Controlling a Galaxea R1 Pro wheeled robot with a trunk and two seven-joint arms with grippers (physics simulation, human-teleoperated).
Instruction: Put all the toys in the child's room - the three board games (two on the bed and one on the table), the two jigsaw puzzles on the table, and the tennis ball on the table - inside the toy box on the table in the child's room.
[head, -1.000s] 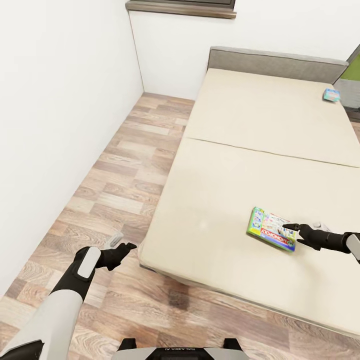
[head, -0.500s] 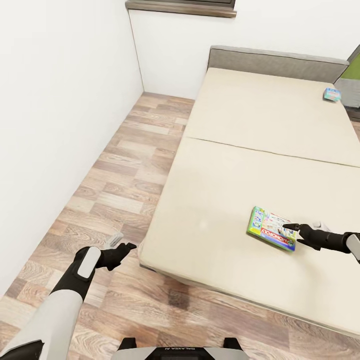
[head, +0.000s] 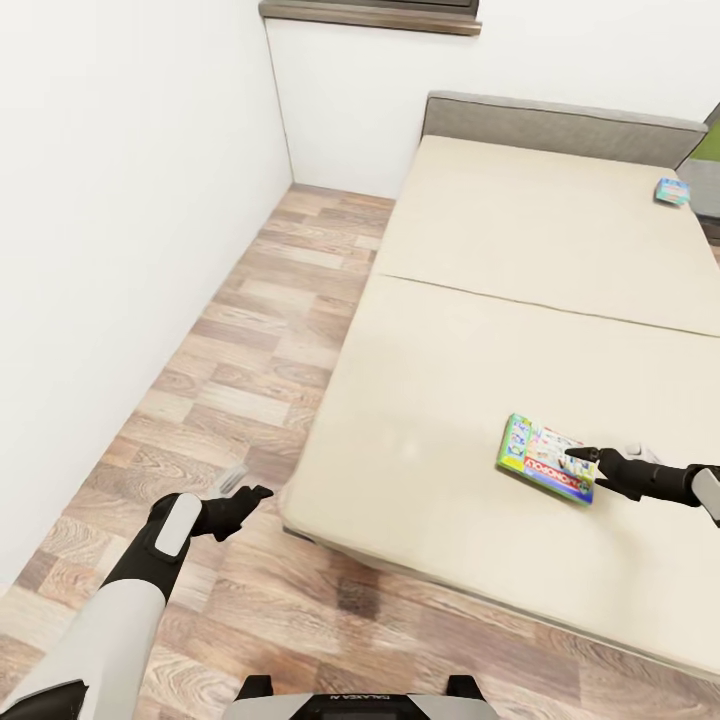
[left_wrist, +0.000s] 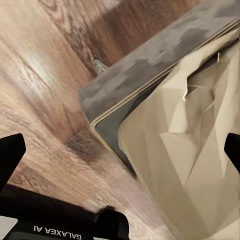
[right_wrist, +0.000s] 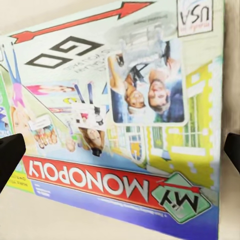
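A green-edged Monopoly board game (head: 545, 458) lies flat on the beige mattress of the bed (head: 440, 380), near its front right. My right gripper (head: 598, 453) hovers over that box's right end. In the right wrist view the printed lid (right_wrist: 125, 115) spreads between the widely spread fingertips (right_wrist: 10, 156), so the gripper is open. A second, blue board game (head: 673, 191) lies far back at the bed's right edge, by the grey headboard (head: 560, 125). My left gripper (head: 250, 484) hangs open over the floor beside the bed's front corner (left_wrist: 107, 117).
A white wall runs along the left, with a strip of wood-plank floor (head: 250, 330) between it and the bed. A dark window sill (head: 370, 15) sits above the far wall. My base (left_wrist: 55, 230) shows just below the left gripper.
The whole picture has shifted slightly, so the camera moved a little. Both arms and both game boxes stay where they were.
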